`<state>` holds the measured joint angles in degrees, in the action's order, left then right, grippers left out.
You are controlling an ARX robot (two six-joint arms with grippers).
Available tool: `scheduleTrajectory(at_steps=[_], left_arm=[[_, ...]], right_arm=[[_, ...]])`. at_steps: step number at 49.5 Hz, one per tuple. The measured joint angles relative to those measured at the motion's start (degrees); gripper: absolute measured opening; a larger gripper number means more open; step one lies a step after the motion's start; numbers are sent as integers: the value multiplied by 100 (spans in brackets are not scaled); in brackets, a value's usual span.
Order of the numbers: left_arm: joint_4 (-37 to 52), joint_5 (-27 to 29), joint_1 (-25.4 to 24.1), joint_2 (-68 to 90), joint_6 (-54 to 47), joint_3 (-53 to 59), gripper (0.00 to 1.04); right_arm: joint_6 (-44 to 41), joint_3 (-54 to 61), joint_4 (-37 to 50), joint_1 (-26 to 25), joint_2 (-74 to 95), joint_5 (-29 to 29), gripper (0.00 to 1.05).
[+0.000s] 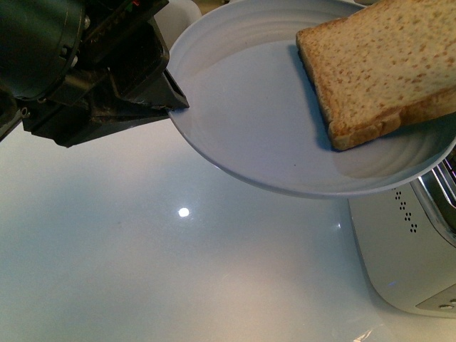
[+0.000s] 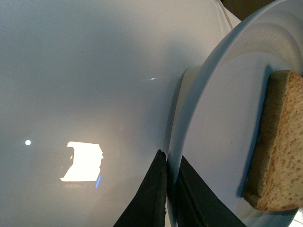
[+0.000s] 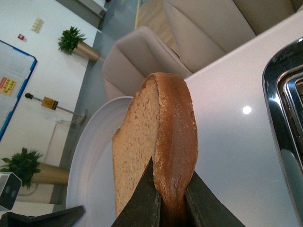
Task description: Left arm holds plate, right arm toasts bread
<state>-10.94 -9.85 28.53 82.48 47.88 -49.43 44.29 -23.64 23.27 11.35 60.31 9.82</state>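
Observation:
The pale bluish-white plate [image 1: 249,135] hangs tilted above the table, its left rim pinched by my left gripper [image 1: 173,100], which is shut on it. In the left wrist view the black jaws of the left gripper [image 2: 171,163] clamp the plate [image 2: 222,142] rim from both sides. The tan speckled bread [image 1: 374,64] slice hovers over the plate's right part, lifted at an angle. My right gripper [image 3: 171,182] is shut on the bread [image 3: 163,142] by its brown crust edge; the plate [image 3: 90,161] lies behind it. The right gripper is out of the front view.
A white toaster [image 1: 406,249] with a chrome top stands under the plate's right side; its slot rim [image 3: 284,118] shows in the right wrist view. The glossy white table [image 1: 142,256] spreads below. Beige chairs [image 3: 142,52] stand beyond the table edge.

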Motion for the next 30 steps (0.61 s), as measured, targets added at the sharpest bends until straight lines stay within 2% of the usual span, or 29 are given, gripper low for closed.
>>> scheduleTrajectory(at_steps=[11, 23, 30], left_arm=[[0, -2, 0, 0, 2, 0, 3], [0, -2, 0, 0, 2, 0, 3], [0, -2, 0, 0, 2, 0, 3]], right_arm=[[-448, -313, -352, -70, -492, -168, 4], [-1725, -984, -785, -896, -1051, -367, 4], [-2599, -1023, -855, -1182, -920, -605, 4]])
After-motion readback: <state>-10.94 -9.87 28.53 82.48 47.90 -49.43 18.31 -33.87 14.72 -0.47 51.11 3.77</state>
